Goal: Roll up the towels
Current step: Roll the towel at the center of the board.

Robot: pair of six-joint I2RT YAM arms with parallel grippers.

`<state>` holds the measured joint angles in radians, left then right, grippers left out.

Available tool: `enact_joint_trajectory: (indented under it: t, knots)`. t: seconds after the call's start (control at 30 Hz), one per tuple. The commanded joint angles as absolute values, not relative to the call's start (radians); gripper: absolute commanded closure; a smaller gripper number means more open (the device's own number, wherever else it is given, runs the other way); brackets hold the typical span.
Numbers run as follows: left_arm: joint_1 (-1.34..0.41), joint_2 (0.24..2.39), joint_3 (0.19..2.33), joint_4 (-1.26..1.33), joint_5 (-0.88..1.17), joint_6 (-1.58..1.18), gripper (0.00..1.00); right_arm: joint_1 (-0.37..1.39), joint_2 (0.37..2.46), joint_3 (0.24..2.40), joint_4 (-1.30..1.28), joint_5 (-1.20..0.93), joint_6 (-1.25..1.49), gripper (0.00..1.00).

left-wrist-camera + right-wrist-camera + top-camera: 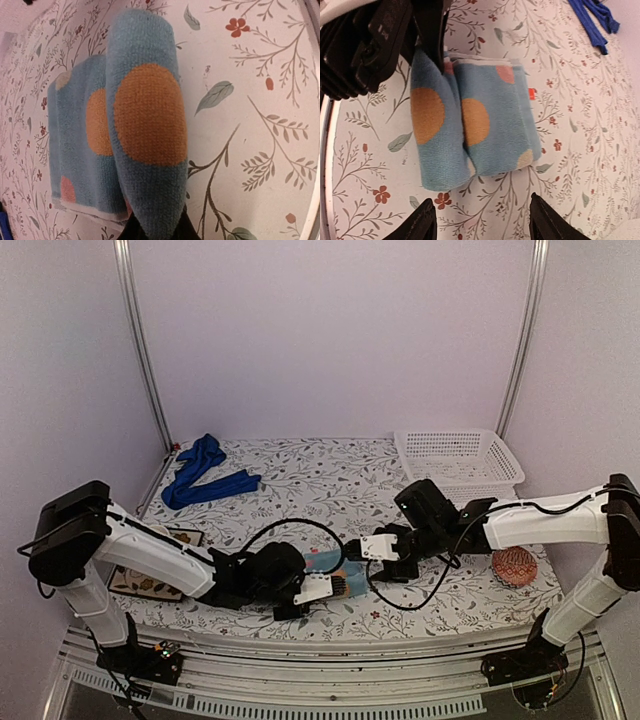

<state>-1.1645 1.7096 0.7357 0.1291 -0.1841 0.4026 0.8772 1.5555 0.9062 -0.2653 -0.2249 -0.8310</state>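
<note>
Left gripper (155,231): closed on the light towel (145,115). In the left wrist view a raised fold of the cloth runs down the frame and narrows into the dark fingers at the bottom edge. The right wrist view confirms this: at its upper left the black fingers clamp one end of the raised fold of the cloth.

Right gripper (481,212): open. Its two fingers (420,225) stand well apart at the bottom of the right wrist view, with only the patterned table (600,150) between them. They hold nothing and are clear of the towel, which lies just above them in the frame.

Light towel: lower centre of the top view, on the table between the two grippers. It is folded flat, with one raised fold beside the flat part. It is light blue with large orange discs, smaller pink spots and a pale border along one end.

Blue towel (205,476): upper left of the table in the top view, lying loose and unrolled in a bent strip, well apart from both grippers.

Markings: a small red tag (531,93) projects from the light towel's back edge; any print on it is too small to read.

Other items: a white basket (460,458) at upper right and a ball (513,567) at right, beside the right arm.
</note>
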Motion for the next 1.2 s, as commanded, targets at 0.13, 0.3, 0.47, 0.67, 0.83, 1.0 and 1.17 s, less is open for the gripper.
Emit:
enact_joint_trajectory:
  t: [0.13, 0.3, 0.47, 0.67, 0.83, 1.0, 1.17]
  knots:
    - [-1.035, 1.745, 0.833, -0.066, 0.138, 0.319, 1.0, 0.968, 1.391, 0.684, 0.159, -0.041, -0.993, 0.36]
    - [-0.964, 1.794, 0.912, -0.154, 0.269, 0.303, 1.0, 1.002, 1.376, 0.61, 0.242, -0.044, -1.062, 0.36]
    - [-0.911, 1.859, 0.993, -0.218, 0.388, 0.265, 1.0, 1.014, 1.419, 0.605, 0.263, -0.027, -1.083, 0.36]
    - [-0.87, 1.919, 1.023, -0.25, 0.485, 0.239, 1.0, 1.034, 1.506, 0.624, 0.291, 0.008, -1.11, 0.37]
    - [-0.824, 1.957, 1.048, -0.27, 0.566, 0.211, 1.0, 1.046, 1.583, 0.642, 0.329, 0.022, -1.134, 0.37]
    - [-0.807, 1.956, 1.066, -0.285, 0.611, 0.205, 1.0, 1.051, 1.672, 0.69, 0.35, 0.084, -1.148, 0.41]
    - [-0.787, 2.021, 1.081, -0.309, 0.636, 0.201, 0.99, 1.052, 1.735, 0.721, 0.366, 0.123, -1.156, 0.51]
